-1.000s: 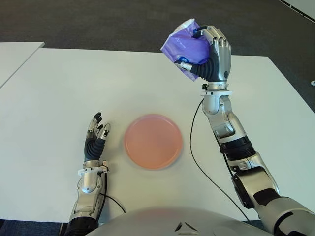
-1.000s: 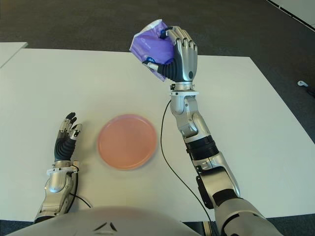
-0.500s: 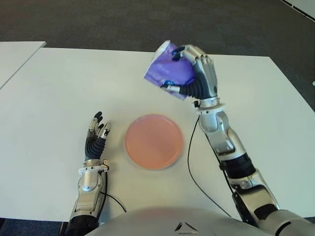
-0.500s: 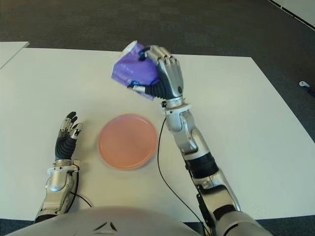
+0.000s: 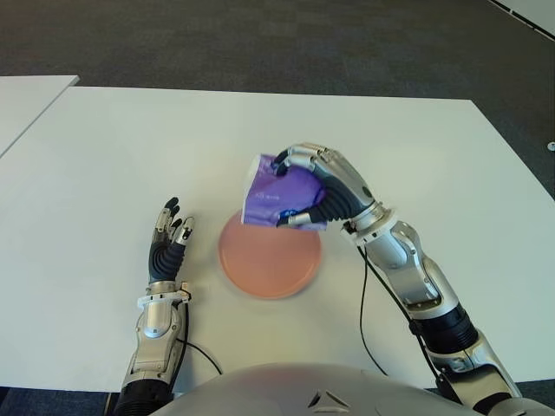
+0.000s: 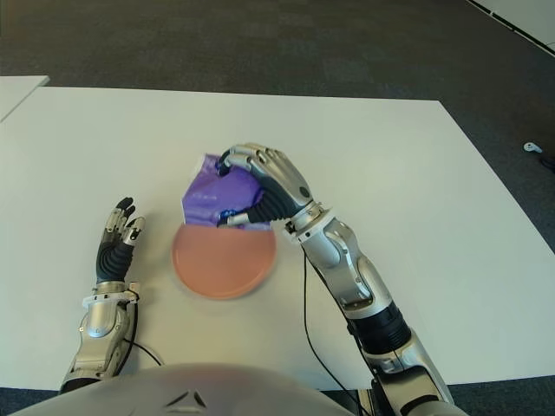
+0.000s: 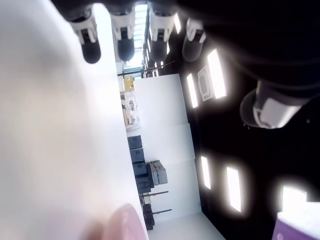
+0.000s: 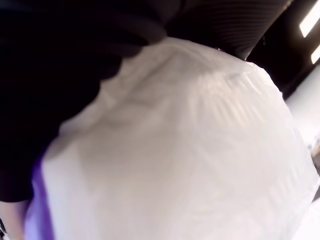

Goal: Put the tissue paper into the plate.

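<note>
A purple tissue paper pack [image 5: 279,196] is held in my right hand [image 5: 319,185], whose fingers are curled around it. The pack hangs tilted just above the far edge of the pink round plate [image 5: 269,260], which lies on the white table [image 5: 104,156] near its front middle. Close up in the right wrist view, the pack's pale wrapper [image 8: 180,150] fills the picture. My left hand [image 5: 168,236] shows to the left of the plate, fingers spread and holding nothing.
A black cable [image 5: 368,312] trails along my right forearm over the table. A second white table's corner [image 5: 26,95] shows at the far left. Dark carpet [image 5: 217,43] lies beyond the table's far edge.
My right hand has come down and toward me with the tissue pack, from high over the far side of the table to just above the plate. The left hand has not moved.
</note>
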`<act>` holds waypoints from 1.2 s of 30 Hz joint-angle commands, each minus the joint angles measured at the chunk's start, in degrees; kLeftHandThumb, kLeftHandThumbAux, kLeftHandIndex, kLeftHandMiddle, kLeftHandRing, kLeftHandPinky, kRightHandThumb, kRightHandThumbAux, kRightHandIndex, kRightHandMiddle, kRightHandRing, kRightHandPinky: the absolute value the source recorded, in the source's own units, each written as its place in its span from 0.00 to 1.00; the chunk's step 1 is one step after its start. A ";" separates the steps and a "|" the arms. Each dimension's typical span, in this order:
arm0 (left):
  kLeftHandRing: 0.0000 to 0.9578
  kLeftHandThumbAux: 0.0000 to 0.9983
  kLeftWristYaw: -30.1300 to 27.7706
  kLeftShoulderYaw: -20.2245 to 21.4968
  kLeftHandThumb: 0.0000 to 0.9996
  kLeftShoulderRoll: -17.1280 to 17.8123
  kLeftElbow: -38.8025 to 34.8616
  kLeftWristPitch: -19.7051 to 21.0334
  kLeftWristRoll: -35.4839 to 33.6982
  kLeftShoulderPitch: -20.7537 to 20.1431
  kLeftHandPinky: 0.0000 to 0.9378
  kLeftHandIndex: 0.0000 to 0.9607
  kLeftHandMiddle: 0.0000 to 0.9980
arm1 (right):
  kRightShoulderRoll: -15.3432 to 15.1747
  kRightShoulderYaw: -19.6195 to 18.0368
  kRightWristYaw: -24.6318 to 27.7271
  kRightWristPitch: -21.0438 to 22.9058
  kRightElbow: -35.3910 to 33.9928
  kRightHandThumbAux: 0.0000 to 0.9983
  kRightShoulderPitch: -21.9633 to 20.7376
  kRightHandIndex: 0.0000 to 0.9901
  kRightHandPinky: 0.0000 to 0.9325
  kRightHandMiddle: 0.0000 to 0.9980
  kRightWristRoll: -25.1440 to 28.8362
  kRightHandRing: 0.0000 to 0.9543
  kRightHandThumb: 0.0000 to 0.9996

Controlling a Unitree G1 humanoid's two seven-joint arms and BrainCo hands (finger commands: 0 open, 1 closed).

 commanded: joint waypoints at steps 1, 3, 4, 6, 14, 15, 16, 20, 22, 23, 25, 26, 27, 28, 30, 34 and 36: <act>0.00 0.40 -0.67 -0.87 0.00 -1.07 5.53 3.01 0.41 3.59 0.00 0.00 0.00 | -0.12 1.29 2.80 -2.47 4.43 0.68 0.41 0.40 0.87 0.54 1.05 0.84 0.85; 0.00 0.40 -0.73 -0.89 0.00 -1.04 5.56 2.98 0.38 3.61 0.00 0.00 0.00 | 0.31 1.47 3.34 -2.28 4.51 0.68 0.59 0.40 0.88 0.54 0.41 0.84 0.85; 0.00 0.40 -0.73 -0.90 0.00 -1.03 5.56 2.97 0.38 3.62 0.00 0.00 0.00 | 0.47 1.42 3.50 -2.30 4.50 0.68 0.63 0.40 0.88 0.54 0.26 0.84 0.85; 0.00 0.40 -0.60 -0.93 0.00 -0.97 5.59 2.95 0.54 3.62 0.00 0.00 0.00 | 1.49 2.22 3.44 -1.73 5.77 0.68 0.84 0.40 0.88 0.54 -0.69 0.84 0.85; 0.00 0.41 -0.80 -0.79 0.00 -0.72 5.40 3.22 0.34 3.78 0.00 0.00 0.00 | 3.98 3.60 3.18 -0.90 9.73 0.68 1.77 0.40 0.91 0.54 -2.68 0.87 0.85; 0.00 0.41 -0.87 -0.79 0.00 -0.69 5.35 3.23 0.26 3.82 0.00 0.00 0.00 | 4.06 3.63 3.45 -0.75 9.75 0.68 1.86 0.40 0.91 0.54 -2.83 0.88 0.85; 0.00 0.40 -0.90 -0.78 0.00 -0.66 5.32 3.23 0.22 3.85 0.00 0.00 0.00 | 4.06 3.76 3.65 -0.59 9.80 0.68 2.01 0.40 0.91 0.54 -3.12 0.88 0.85; 0.00 0.40 -0.92 -0.77 0.00 -0.58 5.10 3.31 0.19 3.93 0.00 0.00 0.00 | 3.98 4.38 4.34 0.16 10.10 0.68 2.64 0.40 0.91 0.54 -4.31 0.88 0.85; 0.00 0.40 -0.96 -0.75 0.00 -0.57 4.95 3.48 0.10 3.96 0.00 0.00 0.00 | 4.10 4.79 4.26 0.24 10.86 0.68 2.92 0.40 0.90 0.54 -5.04 0.87 0.85; 0.00 0.40 -0.98 -0.73 0.00 -0.57 4.88 3.58 0.06 3.96 0.00 0.00 0.00 | 4.19 5.00 4.10 0.20 11.33 0.68 3.05 0.40 0.90 0.54 -5.42 0.87 0.85; 0.00 0.40 -0.98 -0.69 0.00 -0.59 4.73 3.80 -0.03 3.98 0.00 0.00 0.00 | 4.35 5.31 3.68 0.07 12.19 0.68 3.14 0.40 0.90 0.54 -6.09 0.87 0.85; 0.00 0.40 -0.93 -0.67 0.00 -0.63 4.60 3.97 -0.06 4.00 0.00 0.00 0.00 | 4.52 5.53 3.04 -0.25 13.23 0.68 3.03 0.40 0.90 0.54 -6.53 0.87 0.85; 0.00 0.40 -0.90 -0.66 0.00 -0.67 4.50 4.09 -0.08 4.02 0.00 0.00 0.00 | 4.66 5.67 2.56 -0.51 14.00 0.68 2.94 0.40 0.90 0.54 -6.86 0.87 0.85; 0.00 0.40 -0.88 -0.65 0.00 -0.69 4.43 4.16 -0.09 4.02 0.00 0.00 0.00 | 4.75 5.75 2.25 -0.70 14.50 0.68 2.88 0.40 0.90 0.54 -7.08 0.87 0.85; 0.00 0.40 -0.90 -0.64 0.00 -0.67 4.37 4.22 -0.12 4.03 0.00 0.00 0.00 | 4.92 5.82 1.81 -0.95 15.14 0.68 2.73 0.40 0.90 0.54 -7.36 0.87 0.85; 0.00 0.40 -1.07 -0.69 0.00 -0.60 4.19 4.27 -0.16 4.07 0.00 0.00 0.00 | 5.46 6.06 0.22 -1.64 17.46 0.68 1.88 0.40 0.90 0.54 -8.17 0.87 0.85; 0.00 0.40 -1.09 -0.69 0.00 -0.59 4.13 4.20 -0.17 4.08 0.00 0.00 0.00 | 5.85 6.29 -0.82 -2.12 19.24 0.68 1.15 0.41 0.90 0.55 -8.59 0.87 0.85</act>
